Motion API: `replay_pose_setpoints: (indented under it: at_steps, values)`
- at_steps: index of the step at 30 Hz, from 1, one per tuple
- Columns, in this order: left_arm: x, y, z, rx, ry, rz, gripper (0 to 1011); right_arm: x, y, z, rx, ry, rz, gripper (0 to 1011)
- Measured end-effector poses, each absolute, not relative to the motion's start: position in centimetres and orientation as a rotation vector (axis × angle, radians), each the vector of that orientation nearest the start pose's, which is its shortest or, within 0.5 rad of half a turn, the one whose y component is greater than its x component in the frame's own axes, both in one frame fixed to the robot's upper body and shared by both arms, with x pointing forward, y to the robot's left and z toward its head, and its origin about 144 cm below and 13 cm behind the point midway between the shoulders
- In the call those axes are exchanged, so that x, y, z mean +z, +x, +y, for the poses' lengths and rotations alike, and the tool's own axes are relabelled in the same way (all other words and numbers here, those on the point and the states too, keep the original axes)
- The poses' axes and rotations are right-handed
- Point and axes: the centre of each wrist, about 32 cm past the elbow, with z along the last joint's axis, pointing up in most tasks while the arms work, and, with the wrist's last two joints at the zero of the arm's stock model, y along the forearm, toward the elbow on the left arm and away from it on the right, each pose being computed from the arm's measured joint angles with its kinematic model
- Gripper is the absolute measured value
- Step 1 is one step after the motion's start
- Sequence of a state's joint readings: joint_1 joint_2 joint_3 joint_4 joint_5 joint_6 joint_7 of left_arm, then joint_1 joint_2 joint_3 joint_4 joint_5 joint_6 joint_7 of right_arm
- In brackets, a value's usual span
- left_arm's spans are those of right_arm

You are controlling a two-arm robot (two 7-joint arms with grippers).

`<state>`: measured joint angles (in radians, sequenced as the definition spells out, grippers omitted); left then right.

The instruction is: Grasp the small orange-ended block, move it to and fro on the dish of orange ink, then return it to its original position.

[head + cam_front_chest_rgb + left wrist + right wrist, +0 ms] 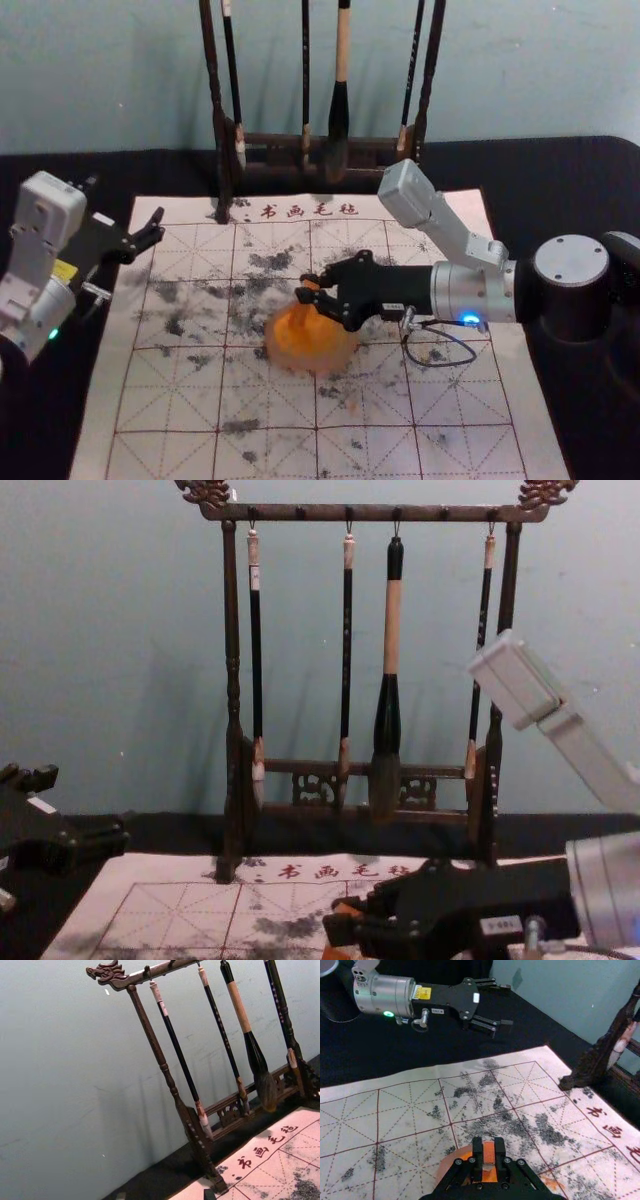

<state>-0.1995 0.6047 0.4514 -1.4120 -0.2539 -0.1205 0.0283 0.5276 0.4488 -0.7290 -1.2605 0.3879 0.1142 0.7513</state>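
Note:
My right gripper reaches in from the right over the dish of orange ink, near the middle of the mat. In the right wrist view that gripper is shut on the small block, whose visible face is orange, with the dish beneath. The chest view has the block at the gripper's tips. Whether its lower end touches the ink I cannot tell. Parked at the left, my left gripper stands open and holds nothing; its fingertips edge into the left wrist view.
A dark wooden rack with several hanging brushes stands behind the dish, its left foot on the back of the mat. The ink-stained, grid-lined mat lies on a black-covered table against a pale wall.

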Motion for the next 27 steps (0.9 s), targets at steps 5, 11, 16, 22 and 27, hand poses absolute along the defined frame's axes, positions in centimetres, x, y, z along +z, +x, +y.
replay_pose_setpoints:
  at_steps: [5,11,16,22,27]
  values:
    - [114.0,48.9,31.0,1.248,0.305,-0.285,1001,117.1,55.6,-21.7,-0.369,-0.367,0.018,144]
    - [114.0,48.9,31.0,1.248,0.305,-0.285,1001,117.1,55.6,-22.3,-0.386,-0.368,0.018,144]
    - [114.0,48.9,31.0,1.248,0.304,-0.285,1001,117.2,55.5,-22.5,-0.394,-0.367,0.017,144]
    - [114.0,48.9,31.0,1.248,0.304,-0.285,1001,117.2,55.5,-22.6,-0.397,-0.365,0.018,144]
    - [114.0,48.9,31.0,1.248,0.305,-0.285,1001,117.3,55.5,-22.6,-0.397,-0.364,0.017,144]
